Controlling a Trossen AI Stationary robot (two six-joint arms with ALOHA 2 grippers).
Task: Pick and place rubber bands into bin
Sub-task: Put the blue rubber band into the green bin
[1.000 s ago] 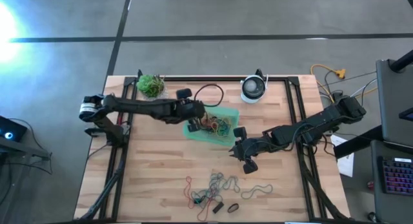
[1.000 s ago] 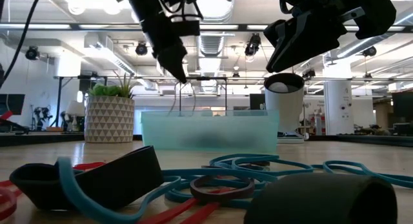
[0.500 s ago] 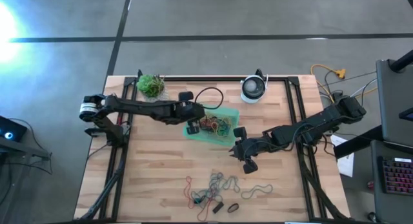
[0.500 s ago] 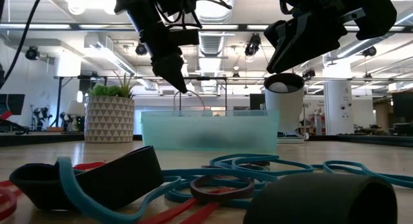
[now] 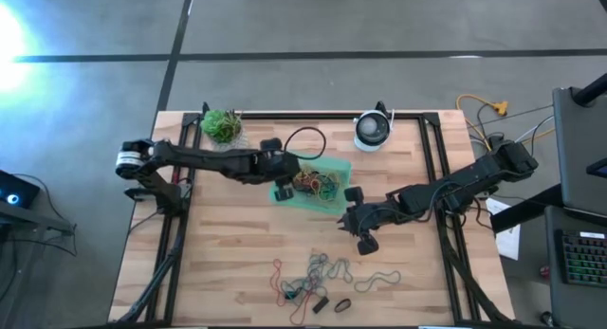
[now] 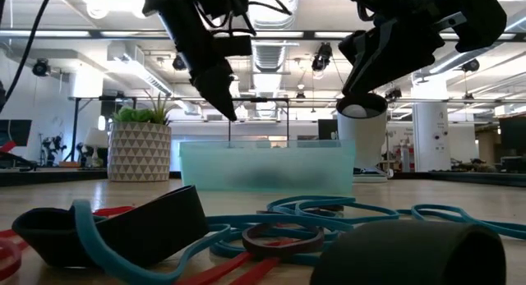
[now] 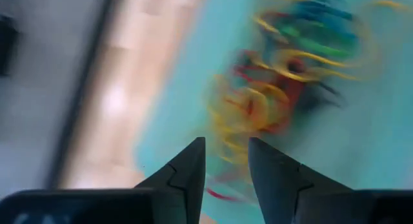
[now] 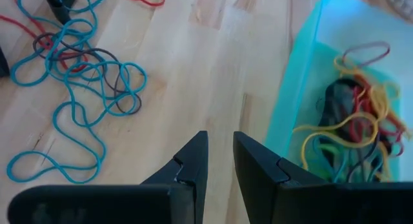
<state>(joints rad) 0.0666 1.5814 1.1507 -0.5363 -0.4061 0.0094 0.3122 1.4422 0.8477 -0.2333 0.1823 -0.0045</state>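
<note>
The bin is a translucent green tray at the table's middle, holding a tangle of rubber bands. My left gripper hovers open over the bin's left part, above the wall, with nothing between its fingers. Nothing hangs just under its tips. More rubber bands lie loose on the wood near the front edge. My right gripper hangs between bin and loose pile, its fingers a narrow gap apart and empty. My left gripper has nothing hanging right below its fingertips in the low view. The wrist view shows the gap between the fingers empty.
A small potted plant stands at the far left corner and a round white device at the far middle. A black cable loop on my left arm hangs over the bin's far edge. Two wide dark bands lie near the front edge.
My left gripper has opened over the bin and sunk a little. The rubber band loops that hung below its fingertips a second ago no longer hang there. My right gripper has kept still.
</note>
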